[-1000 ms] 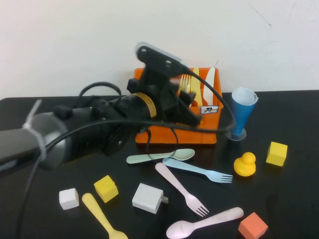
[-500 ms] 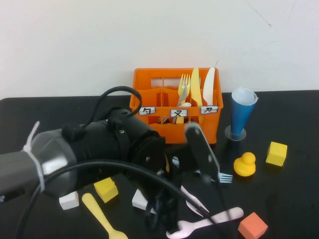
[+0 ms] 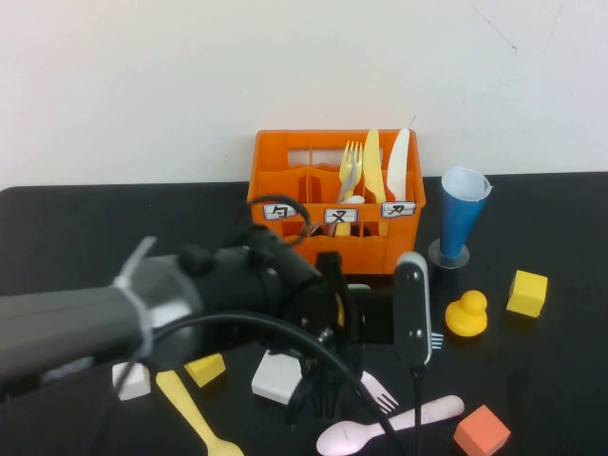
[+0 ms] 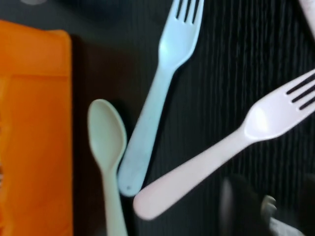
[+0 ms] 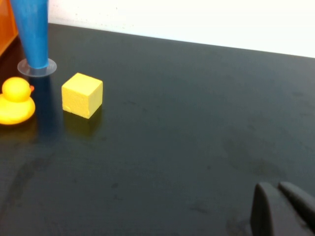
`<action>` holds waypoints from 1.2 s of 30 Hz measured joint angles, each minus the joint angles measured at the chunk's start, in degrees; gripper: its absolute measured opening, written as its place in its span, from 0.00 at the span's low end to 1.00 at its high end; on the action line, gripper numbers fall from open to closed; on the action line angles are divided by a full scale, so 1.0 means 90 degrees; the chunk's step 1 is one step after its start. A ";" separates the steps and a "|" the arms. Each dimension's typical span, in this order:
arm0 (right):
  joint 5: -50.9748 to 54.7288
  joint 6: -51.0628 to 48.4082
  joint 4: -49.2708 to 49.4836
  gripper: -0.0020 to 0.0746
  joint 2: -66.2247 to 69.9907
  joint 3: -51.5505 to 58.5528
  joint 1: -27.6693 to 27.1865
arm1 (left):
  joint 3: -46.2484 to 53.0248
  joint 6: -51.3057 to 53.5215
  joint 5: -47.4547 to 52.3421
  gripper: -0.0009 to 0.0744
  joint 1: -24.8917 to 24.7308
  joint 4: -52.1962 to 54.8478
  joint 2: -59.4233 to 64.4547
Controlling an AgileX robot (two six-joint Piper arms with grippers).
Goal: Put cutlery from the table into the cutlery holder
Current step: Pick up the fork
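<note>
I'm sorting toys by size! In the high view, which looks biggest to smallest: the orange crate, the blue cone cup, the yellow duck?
1. Orange plastic crate.
2. Blue cone-shaped cup.
3. Yellow rubber duck, though it sits nearer the camera.

The left gripper hovers over the forks; the right gripper is parked off to the side.

The left arm reaches low across the middle, its left gripper [image 3: 380, 318] maybe open, while the right gripper [image 5: 283, 211] looks pressed together.
</note>
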 joint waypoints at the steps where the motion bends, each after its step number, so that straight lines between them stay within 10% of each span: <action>1: 0.0000 0.0000 0.0000 0.02 0.0000 0.0000 0.0000 | 0.0000 0.0000 -0.0087 0.41 0.0000 0.0071 0.0128; 5: 0.0000 0.0000 0.0000 0.02 0.0000 0.0000 0.0000 | 0.0000 0.0051 -0.0443 0.53 0.0026 0.0307 0.0551; 28: 0.0000 0.0000 0.0000 0.02 0.0000 0.0000 0.0000 | -0.0069 0.2113 -0.1564 0.51 0.0447 0.0130 0.1460; 36: 0.0000 0.0000 0.0000 0.02 0.0000 0.0000 0.0000 | -0.0134 0.2519 -0.0953 0.25 0.0489 -0.0993 0.1484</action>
